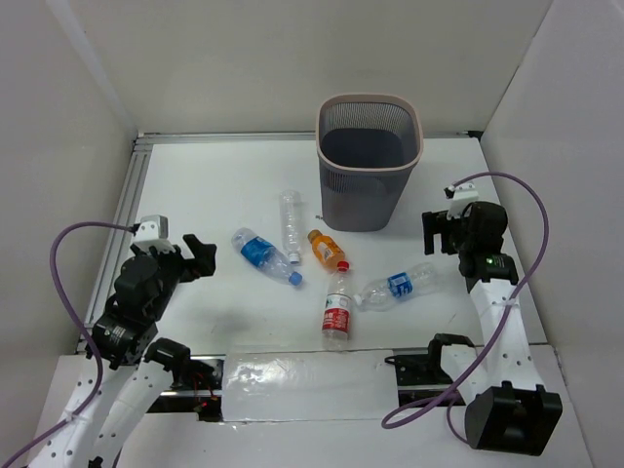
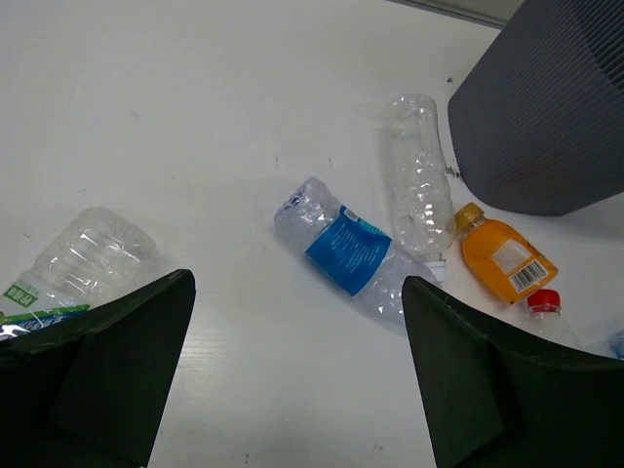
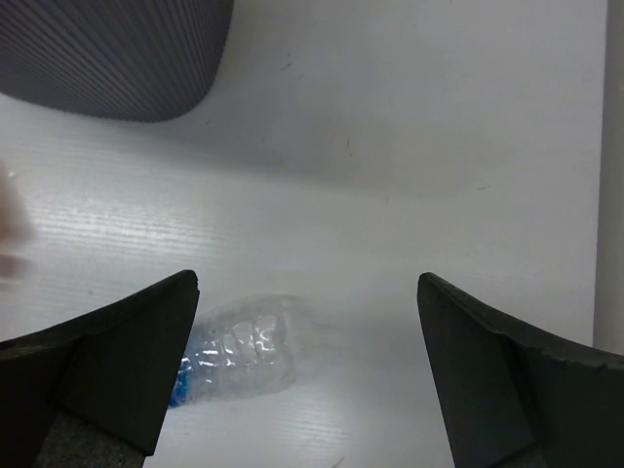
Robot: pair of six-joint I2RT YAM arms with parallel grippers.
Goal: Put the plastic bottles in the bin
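Note:
Five bottles lie on the white table in front of the bin [image 1: 369, 166], a dark mesh basket with a pale pinkish rim. They are a clear unlabelled one [image 1: 290, 222], a blue-labelled one [image 1: 263, 254], an orange one [image 1: 327, 249], a red-labelled one [image 1: 337, 304] and a second blue-labelled one [image 1: 400, 285]. My left gripper [image 1: 200, 255] is open and empty, left of the first blue-labelled bottle [image 2: 346, 249]. My right gripper [image 1: 437, 232] is open and empty, above and right of the second blue-labelled bottle [image 3: 234, 351].
The left wrist view also shows the unlabelled bottle [image 2: 419, 185], the orange bottle [image 2: 502, 255], the bin wall [image 2: 551, 107] and another clear bottle with a green label [image 2: 88, 258] by my left finger. White walls enclose the table on three sides.

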